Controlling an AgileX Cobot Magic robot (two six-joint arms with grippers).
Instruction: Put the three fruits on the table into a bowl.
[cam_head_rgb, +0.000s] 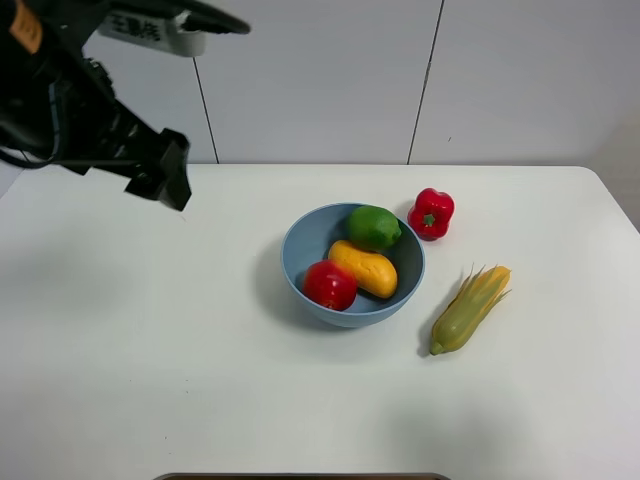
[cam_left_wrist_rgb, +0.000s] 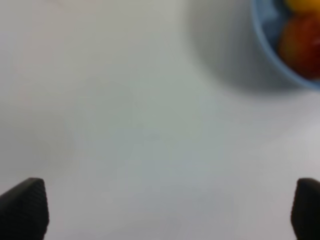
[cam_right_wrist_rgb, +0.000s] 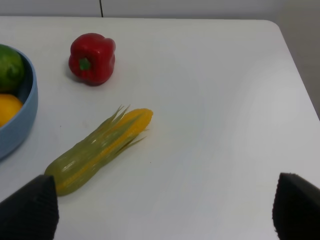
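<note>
Fruits, three in number, all lie inside the bowl (cam_head_rgb: 300, 250), which stands on the table (cam_head_rgb: 150, 350). Within the bowl, the lime (cam_head_rgb: 374, 227) sits at the far side, the mango (cam_head_rgb: 364, 268) lies across the middle and touches the lime, and the apple (cam_head_rgb: 330, 285) rests at the near side, touching the mango. A red bell pepper (cam_head_rgb: 431, 213) stands on the table just beside the bowl, at its far right, apart from the rim. A corn cob (cam_head_rgb: 468, 309) lies on the table near the bowl, to its right, with the husk tips pointing away from the camera. The left gripper (cam_head_rgb: 168, 172) hangs above the table, well apart from the bowl on its left; in the left wrist view its fingertips (cam_left_wrist_rgb: 25, 207) stand wide apart with nothing between them. The right gripper (cam_right_wrist_rgb: 162, 212) shows only in the right wrist view, jaws spread wide and holding nothing, with the corn cob and bell pepper ahead of it.
</note>
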